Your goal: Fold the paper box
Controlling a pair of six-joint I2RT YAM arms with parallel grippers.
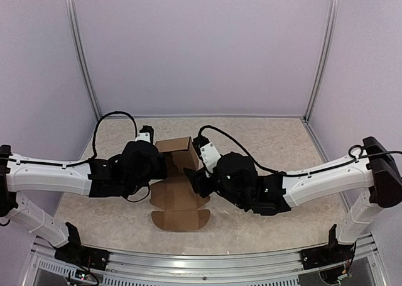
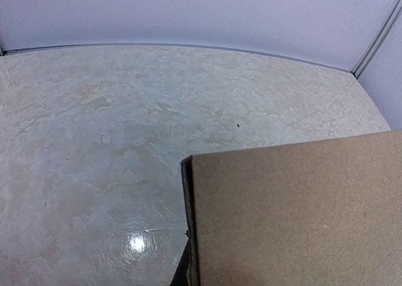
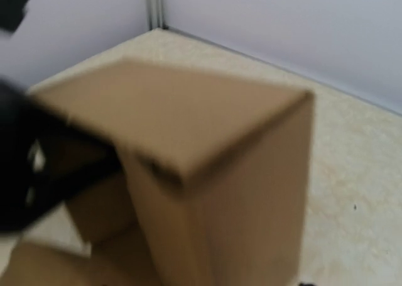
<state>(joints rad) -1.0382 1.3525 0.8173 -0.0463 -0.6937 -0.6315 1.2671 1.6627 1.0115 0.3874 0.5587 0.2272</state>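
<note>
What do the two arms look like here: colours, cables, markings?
The left arm and right arm match: white shells on the long links, black joints and bulky black wrist housings. A thin black cable loops loosely above each forearm. No markings are readable.

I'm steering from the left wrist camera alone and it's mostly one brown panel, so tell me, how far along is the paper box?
Observer: About halfway. From the top camera, the paper box has its far half folded up into a boxy shape, while its near half lies flat on the table.
Operator: Where's the other arm?
Observer: The right arm is at the box's right side, facing the left arm across the raised part.
Operator: What's at the near end?
Observer: The nearest flat panel has a small flap on either side, both unfolded.
</note>
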